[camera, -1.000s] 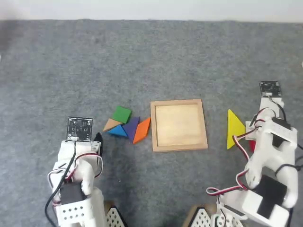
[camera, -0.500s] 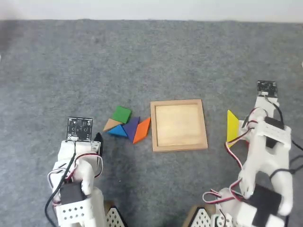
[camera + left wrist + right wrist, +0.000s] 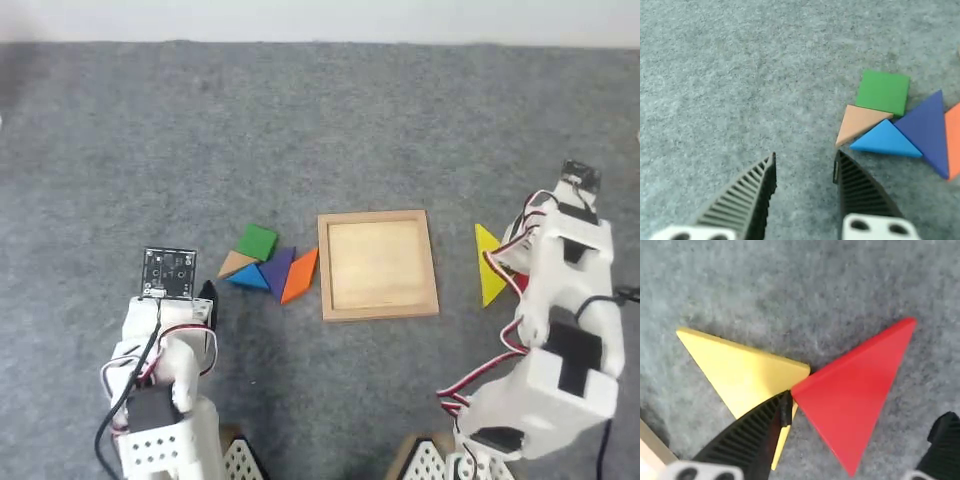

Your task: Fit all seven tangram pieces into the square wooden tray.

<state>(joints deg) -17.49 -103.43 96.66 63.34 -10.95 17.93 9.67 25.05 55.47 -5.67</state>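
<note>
The square wooden tray (image 3: 378, 302) lies at the table's centre with nothing in it. Left of it sit a green square (image 3: 258, 241), tan triangle (image 3: 236, 263), light blue triangle (image 3: 248, 279), purple triangle (image 3: 277, 270) and orange piece (image 3: 300, 275). My left gripper (image 3: 804, 167) is open over bare carpet, short of the tan triangle (image 3: 860, 122) and green square (image 3: 883, 92). Right of the tray, a yellow triangle (image 3: 745, 372) touches a red triangle (image 3: 855, 395). My right gripper (image 3: 865, 415) is open and straddles the red triangle, one finger (image 3: 757, 432) at the yellow piece's edge.
Grey carpet covers the whole table. The right arm (image 3: 565, 260) stands over the yellow triangle (image 3: 487, 262) and hides most of the red one (image 3: 518, 283). The left arm's base (image 3: 165, 400) is at the near left. Open carpet lies beyond the tray.
The right gripper has turned in place, over the yellow and red triangles. The yellow triangle has shifted slightly toward the tray. The left arm has not moved.
</note>
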